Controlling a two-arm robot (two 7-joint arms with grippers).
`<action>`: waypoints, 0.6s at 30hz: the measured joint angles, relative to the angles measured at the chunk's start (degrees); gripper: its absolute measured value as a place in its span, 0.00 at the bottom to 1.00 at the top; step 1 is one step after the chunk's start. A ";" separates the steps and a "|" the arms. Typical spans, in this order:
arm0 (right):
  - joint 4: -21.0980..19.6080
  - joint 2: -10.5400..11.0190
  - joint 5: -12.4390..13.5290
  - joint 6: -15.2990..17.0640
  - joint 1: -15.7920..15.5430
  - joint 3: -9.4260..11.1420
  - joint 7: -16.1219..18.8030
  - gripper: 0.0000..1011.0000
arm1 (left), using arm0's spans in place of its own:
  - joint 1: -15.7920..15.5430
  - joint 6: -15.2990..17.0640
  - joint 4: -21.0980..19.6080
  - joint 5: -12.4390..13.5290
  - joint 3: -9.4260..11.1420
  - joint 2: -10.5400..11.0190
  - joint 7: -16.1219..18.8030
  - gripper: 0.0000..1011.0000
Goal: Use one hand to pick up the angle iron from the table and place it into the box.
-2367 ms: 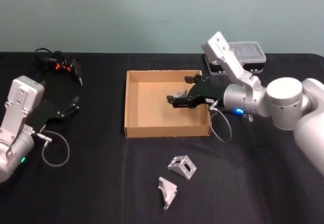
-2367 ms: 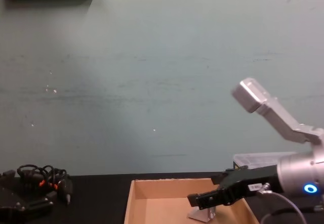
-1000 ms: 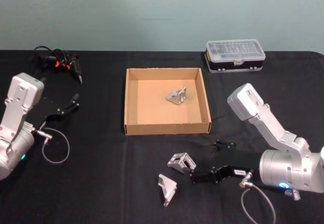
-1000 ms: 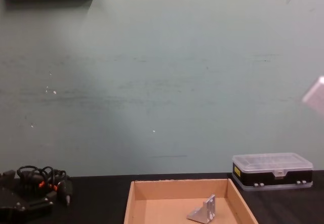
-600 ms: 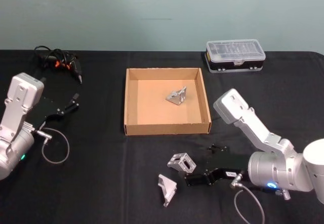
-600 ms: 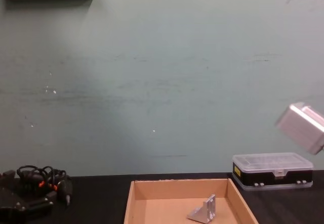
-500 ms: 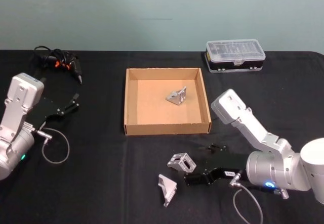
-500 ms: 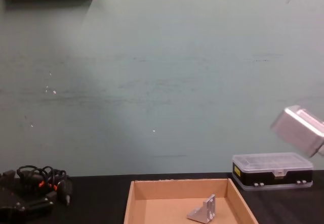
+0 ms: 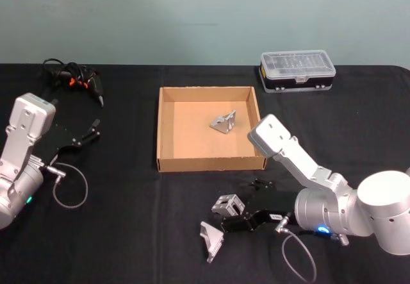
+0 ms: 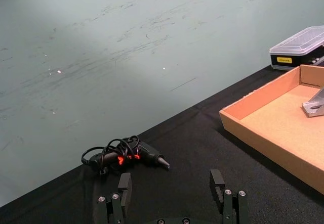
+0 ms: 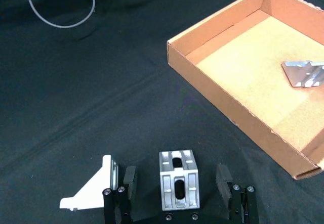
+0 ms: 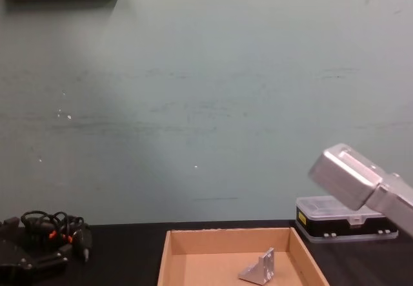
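One silver angle iron (image 9: 228, 204) stands on the black table (image 9: 128, 233) in front of the box (image 9: 168, 130). My right gripper (image 9: 243, 208) is low at the table and open. In the right wrist view this angle iron (image 11: 178, 184) sits between the two fingers (image 11: 129, 180), untouched. A second angle iron (image 9: 211, 241) lies just beside it, outside the fingers (image 11: 94, 190). Another angle iron (image 9: 223, 122) rests inside the tan box (image 12: 171, 254). My left gripper (image 9: 90, 133) is parked open at the left.
A black case with a clear lid (image 9: 297, 70) stands behind the box at the right. A bundle of black cable with a tool (image 9: 73, 80) lies at the far left. The right forearm (image 9: 291, 159) reaches over the table in front of the box, at the right.
My right gripper left the box, leaving one angle iron inside. It came down to the front table and slid left until its fingers flank the piece there. The left arm stayed still.
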 joint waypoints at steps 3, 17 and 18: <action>0.75 -0.58 -0.64 -0.08 0.49 -0.30 0.19 0.99 | 0.00 0.00 0.00 0.00 0.00 0.00 0.00 1.00; 2.90 -2.31 -2.25 -0.32 1.43 -0.67 0.82 0.99 | 0.00 0.00 0.00 0.00 0.00 0.00 0.00 1.00; 2.86 -2.30 -2.24 -0.32 1.43 -0.66 0.82 0.99 | 0.00 0.00 0.00 0.00 0.00 0.00 0.00 1.00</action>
